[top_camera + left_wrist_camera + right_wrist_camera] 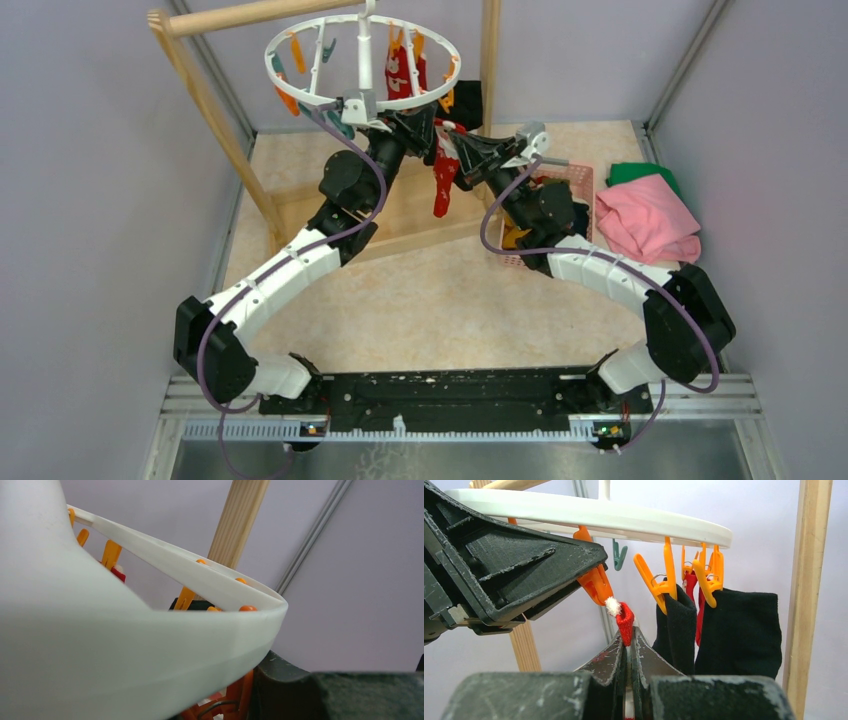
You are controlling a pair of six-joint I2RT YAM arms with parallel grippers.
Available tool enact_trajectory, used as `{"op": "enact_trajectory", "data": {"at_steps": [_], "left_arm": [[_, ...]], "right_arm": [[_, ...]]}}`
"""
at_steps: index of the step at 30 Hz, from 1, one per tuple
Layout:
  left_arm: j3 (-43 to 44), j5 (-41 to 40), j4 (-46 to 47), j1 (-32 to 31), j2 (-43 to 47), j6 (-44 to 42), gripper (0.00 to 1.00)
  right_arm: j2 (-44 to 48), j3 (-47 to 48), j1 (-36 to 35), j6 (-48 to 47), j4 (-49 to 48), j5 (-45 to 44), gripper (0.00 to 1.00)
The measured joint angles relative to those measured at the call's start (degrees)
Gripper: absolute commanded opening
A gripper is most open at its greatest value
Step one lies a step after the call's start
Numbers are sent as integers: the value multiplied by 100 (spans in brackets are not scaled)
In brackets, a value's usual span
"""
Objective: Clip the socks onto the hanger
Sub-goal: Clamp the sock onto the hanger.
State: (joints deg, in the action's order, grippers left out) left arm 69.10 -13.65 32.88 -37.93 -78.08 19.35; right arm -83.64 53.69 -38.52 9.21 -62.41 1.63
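The white ring hanger [363, 60] hangs from the wooden rack, with orange and teal clips under its rim [624, 517]. My left gripper [405, 125] is raised to the ring's near edge and shut on an orange clip [596, 582], which also shows beside its dark finger [290, 685]. My right gripper [629, 636] is shut on a red sock [625, 622]. The sock's white-tipped end sits just under that clip's mouth, and the rest dangles below [443, 185]. Two black socks [739, 630] and a red sock [690, 582] hang clipped further along.
A pink basket [578, 180] stands behind my right arm. A pink cloth [650, 215] and a green cloth [640, 172] lie at the right. The rack's wooden posts [215, 120] rise on both sides of the ring, above its base board [420, 215].
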Motion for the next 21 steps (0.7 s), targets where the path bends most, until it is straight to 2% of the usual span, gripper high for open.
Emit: {"op": "enact_trajectory", "data": {"at_steps": [21], "left_arm": [[0, 31, 0, 11, 46, 0, 7]], "right_arm": [[0, 0, 0, 2, 114, -11, 0]]}}
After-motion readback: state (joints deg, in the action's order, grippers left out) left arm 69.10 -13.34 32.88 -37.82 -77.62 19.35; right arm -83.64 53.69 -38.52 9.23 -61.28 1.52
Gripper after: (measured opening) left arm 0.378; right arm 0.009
